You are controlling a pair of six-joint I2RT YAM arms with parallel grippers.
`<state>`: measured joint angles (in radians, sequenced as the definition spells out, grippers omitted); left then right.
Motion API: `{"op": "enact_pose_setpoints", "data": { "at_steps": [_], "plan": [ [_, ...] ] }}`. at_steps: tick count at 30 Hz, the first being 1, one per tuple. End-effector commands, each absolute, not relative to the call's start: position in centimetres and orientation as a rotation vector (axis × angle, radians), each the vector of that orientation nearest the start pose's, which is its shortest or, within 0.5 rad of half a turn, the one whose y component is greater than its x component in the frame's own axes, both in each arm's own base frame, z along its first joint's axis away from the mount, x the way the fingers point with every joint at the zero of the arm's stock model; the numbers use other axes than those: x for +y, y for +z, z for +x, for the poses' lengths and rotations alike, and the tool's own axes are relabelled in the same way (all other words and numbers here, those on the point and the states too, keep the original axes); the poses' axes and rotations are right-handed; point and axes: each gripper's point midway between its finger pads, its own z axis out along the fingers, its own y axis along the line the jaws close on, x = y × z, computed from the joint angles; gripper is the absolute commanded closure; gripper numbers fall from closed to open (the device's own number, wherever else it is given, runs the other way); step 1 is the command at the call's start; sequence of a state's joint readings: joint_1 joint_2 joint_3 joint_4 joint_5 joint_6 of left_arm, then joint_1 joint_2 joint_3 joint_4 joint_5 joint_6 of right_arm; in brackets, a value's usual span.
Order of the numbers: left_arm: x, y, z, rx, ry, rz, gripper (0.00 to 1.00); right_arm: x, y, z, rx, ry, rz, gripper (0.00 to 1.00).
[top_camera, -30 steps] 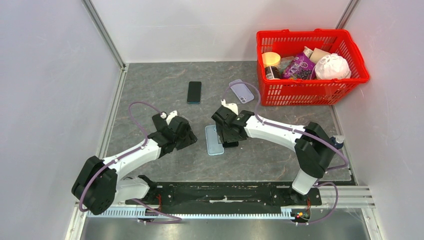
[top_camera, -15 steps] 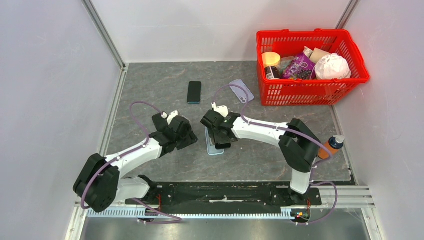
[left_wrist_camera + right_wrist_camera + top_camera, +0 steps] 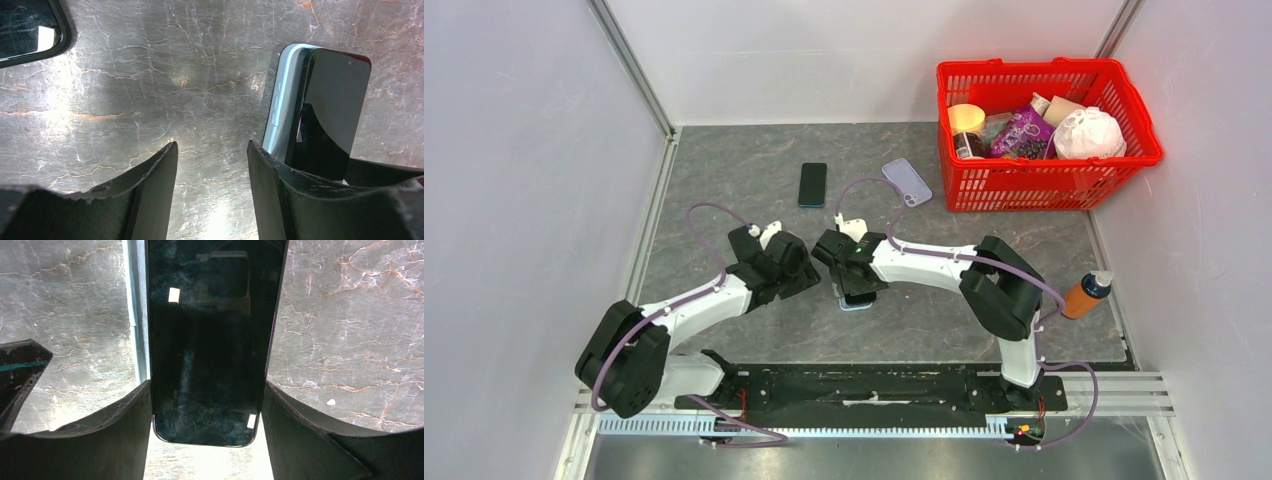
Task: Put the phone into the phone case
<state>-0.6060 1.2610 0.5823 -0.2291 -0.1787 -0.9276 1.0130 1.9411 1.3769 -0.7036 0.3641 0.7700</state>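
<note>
A black phone [image 3: 212,340] is held across its width by my right gripper [image 3: 206,395], screen up. It lies over a light blue phone case [image 3: 285,105] on the table, shifted so that the case's left wall [image 3: 134,305] still shows beside it. From above, the right gripper [image 3: 852,272] hides most of the case [image 3: 856,303]. My left gripper [image 3: 212,150] stands open and empty just left of the case, its right finger [image 3: 280,185] close to the case's side. In the top view the left gripper [image 3: 802,268] almost meets the right one.
A second black phone [image 3: 812,184] and a lilac case [image 3: 907,181] lie farther back. A red basket [image 3: 1124,95] of groceries stands at the back right. An orange bottle [image 3: 1084,295] stands by the right arm. The second phone's corner [image 3: 30,27] shows in the left wrist view.
My right gripper has carried the phone leftward, from beside the case to over it. The left arm has barely moved.
</note>
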Motion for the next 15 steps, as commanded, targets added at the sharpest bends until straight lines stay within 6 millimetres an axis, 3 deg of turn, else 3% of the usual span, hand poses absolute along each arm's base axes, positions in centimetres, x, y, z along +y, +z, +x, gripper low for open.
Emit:
{"op": "enact_pose_setpoints", "data": {
  "at_steps": [1,9,15],
  "plan": [
    [-18.0,4.9,26.0,2.43,-0.465,-0.5,0.4,33.5,5.2,25.4,2.597,0.063,-0.192,0.3],
    [-18.2,4.4,26.1,2.444,-0.467,-0.496,0.41,34.0,5.7,25.0,2.601,0.124,-0.197,0.07],
    [-18.3,4.3,26.1,2.445,-0.466,-0.491,0.41,34.2,6.3,24.8,2.597,0.166,-0.201,0.03]
  ]
}}
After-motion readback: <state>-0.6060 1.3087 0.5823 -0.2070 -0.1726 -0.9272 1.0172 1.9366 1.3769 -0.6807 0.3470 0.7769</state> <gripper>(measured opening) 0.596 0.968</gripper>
